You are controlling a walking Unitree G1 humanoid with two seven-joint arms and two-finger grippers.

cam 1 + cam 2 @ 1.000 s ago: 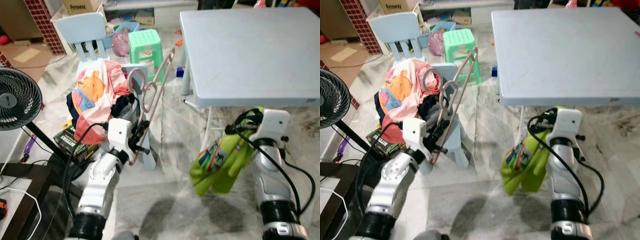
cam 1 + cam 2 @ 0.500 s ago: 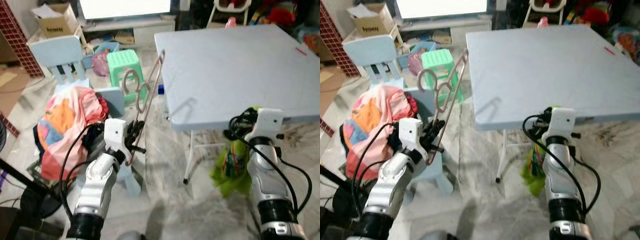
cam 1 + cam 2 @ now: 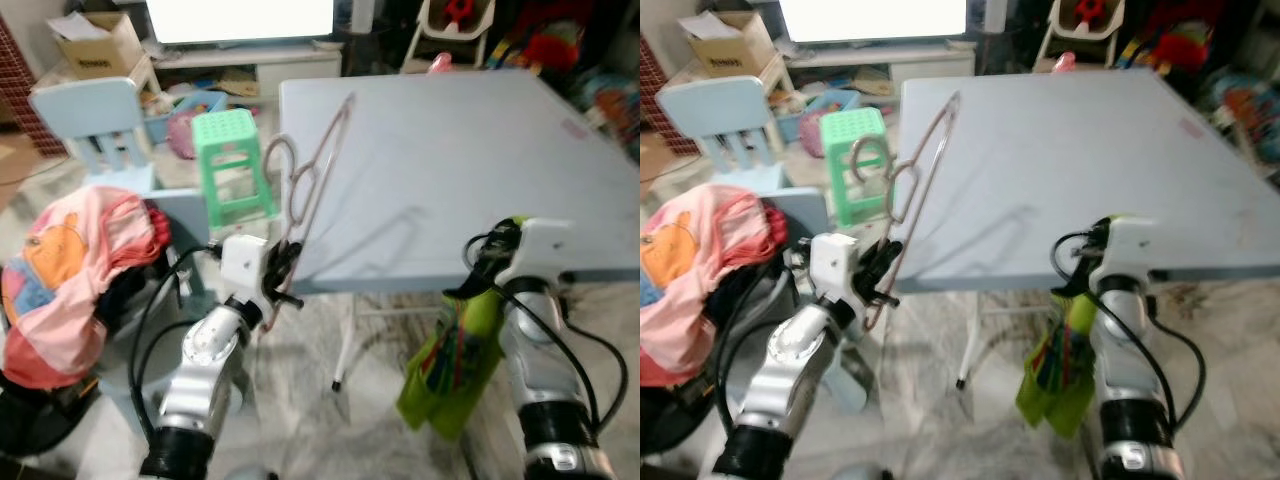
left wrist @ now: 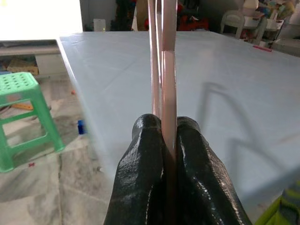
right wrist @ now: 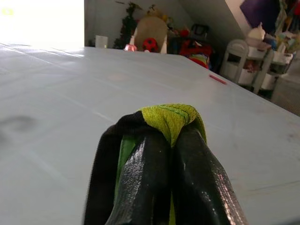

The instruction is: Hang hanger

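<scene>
In the left eye view, the left gripper [image 3: 283, 272] pinches the pink hanger [image 3: 312, 178] at the near left corner of the grey table [image 3: 450, 170], the hanger slanting up over its edge. The right gripper [image 3: 478, 268], at the table's near edge, clamps a green garment [image 3: 450, 350] hanging below.

Left of the table stand a green stool [image 3: 232, 160], a blue chair [image 3: 95, 120] and a clothes pile [image 3: 65, 270].

In the left wrist view, fingers [image 4: 140, 187] press together on the hanger's rods above the tabletop.

In the right wrist view, fingers [image 5: 192, 173] squeeze green fabric.

surface: large pale-blue square plastic table [image 3: 450, 160], just ahead of both grippers | on it: small red stick-like item [image 3: 574, 125], far beyond the right gripper | beneath: grey marbled tile floor [image 3: 330, 420]
</scene>
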